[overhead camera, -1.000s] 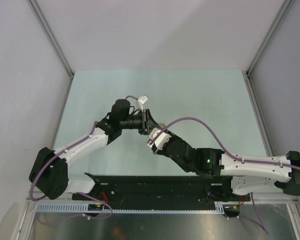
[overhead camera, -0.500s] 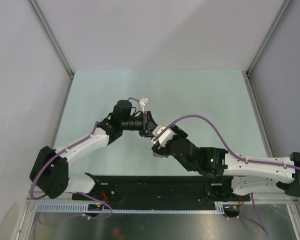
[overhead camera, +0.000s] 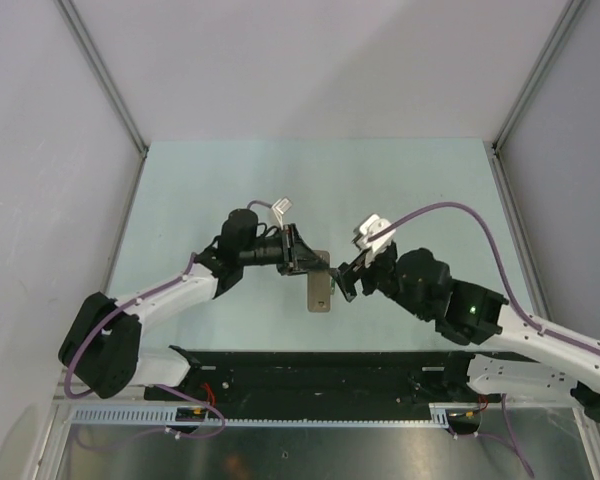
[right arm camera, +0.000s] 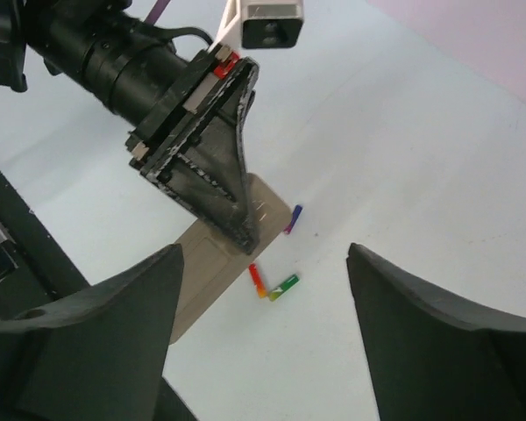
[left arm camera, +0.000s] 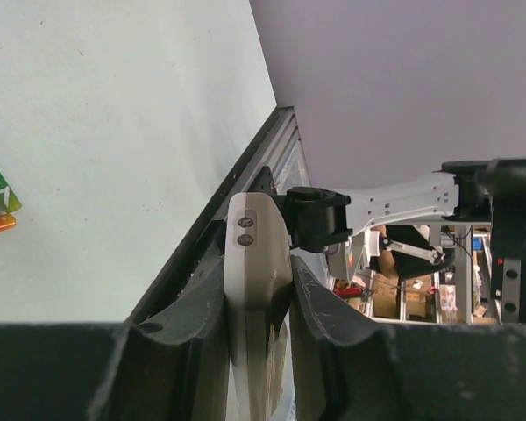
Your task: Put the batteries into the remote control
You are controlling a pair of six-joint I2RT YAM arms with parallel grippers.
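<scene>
**Inspector:** At mid-bench, what is recorded of the remote control (overhead camera: 320,292)?

**Assessor:** It is clamped by one end in the closed left jaws, with its pale back shown. As far as can be judged, it is raised off the bench (overhead camera: 420,190).

**Inspector:** And the batteries?

**Assessor:** The blue battery (right arm camera: 293,219), red battery (right arm camera: 255,276) and green battery (right arm camera: 285,284) are found lying loose on the bench near the remote control. None is loaded.

**Inspector:** The right jaws?

**Assessor:** They are held wide apart near the remote control, with nothing between them. Pick-up and insertion of all three batteries are judged outstanding.
</scene>
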